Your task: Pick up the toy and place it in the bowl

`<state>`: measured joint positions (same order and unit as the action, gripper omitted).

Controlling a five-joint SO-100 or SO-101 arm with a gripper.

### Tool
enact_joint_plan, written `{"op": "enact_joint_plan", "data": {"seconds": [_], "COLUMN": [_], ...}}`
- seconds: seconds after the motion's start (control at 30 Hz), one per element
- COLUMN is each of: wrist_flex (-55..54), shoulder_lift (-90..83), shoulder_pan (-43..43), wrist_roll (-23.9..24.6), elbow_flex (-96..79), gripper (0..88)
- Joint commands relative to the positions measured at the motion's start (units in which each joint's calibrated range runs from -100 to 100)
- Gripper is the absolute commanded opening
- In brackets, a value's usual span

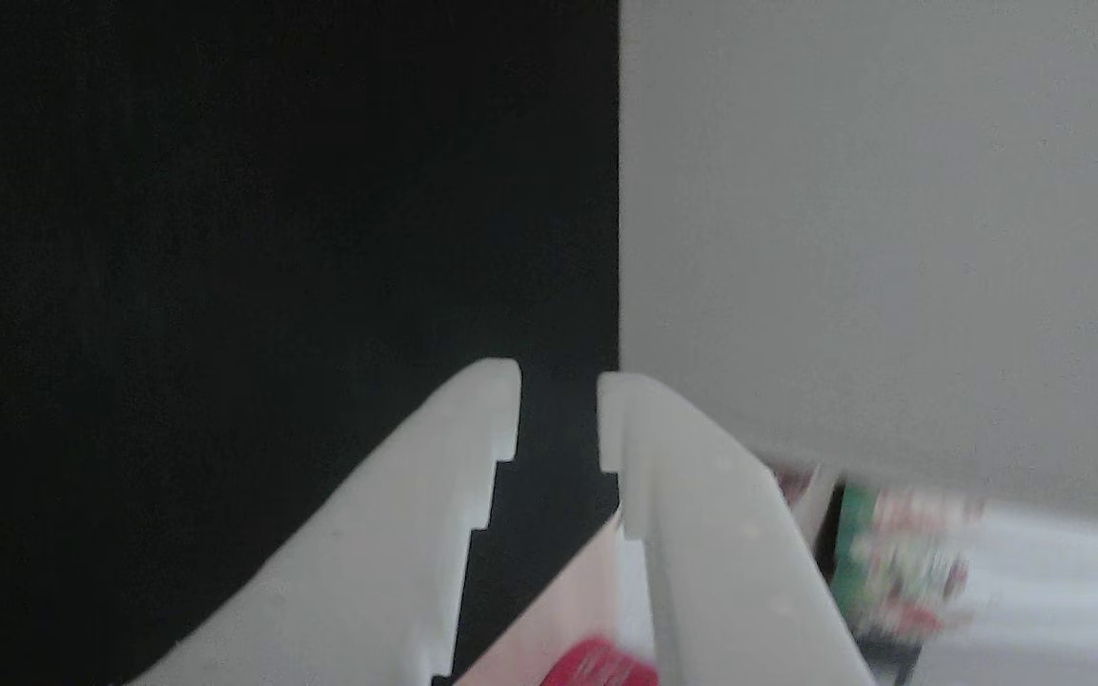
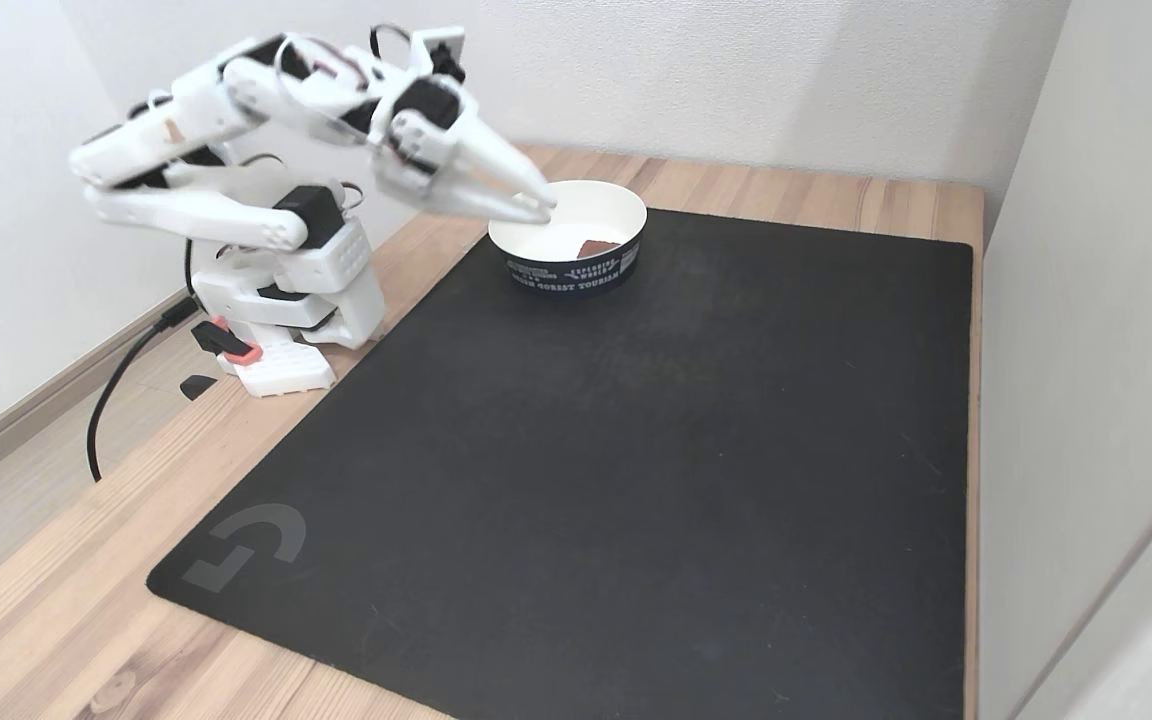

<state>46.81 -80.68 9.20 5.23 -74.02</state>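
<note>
The bowl [image 2: 604, 200] is round and white inside, with a dark printed band around its outside, and it stands at the far edge of the black mat. The toy [image 2: 598, 247], a small reddish block, lies inside the bowl against its near wall. In the fixed view my white gripper [image 2: 546, 207] hovers over the bowl's left rim and points down into it. Seen in the other view, the gripper [image 1: 559, 381] is open with a narrow gap and nothing between its fingers. Something other than the toy [image 1: 599, 667] shows there as a red patch below the fingers.
A large black mat [image 2: 636, 450] covers most of the wooden table [image 2: 56, 600]. The arm's base [image 2: 286, 300] stands at the mat's left, with a black cable running off the table. White walls close in behind and on the right.
</note>
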Motion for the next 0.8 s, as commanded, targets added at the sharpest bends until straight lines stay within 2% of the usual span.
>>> {"op": "enact_joint_plan", "data": {"seconds": [0.0,0.3,0.37,0.47,0.6,0.77], "wrist_flex": [-0.24,-0.07,0.18,1.37,6.45,6.70], "shoulder_lift": [-8.23,-18.82,-18.90,-18.90,-18.90,-18.90], "shoulder_pan": [-5.73,-8.40,-8.40,-8.49,-8.49,-8.40], "wrist_roll": [-0.27,-0.48,-2.62,-4.96,-5.17,-5.17], "elbow_flex": [-8.77,-23.37,-25.44,-25.44,-25.44,-25.44], "gripper": [2.2,2.1,2.1,2.2,2.3,2.3]}}
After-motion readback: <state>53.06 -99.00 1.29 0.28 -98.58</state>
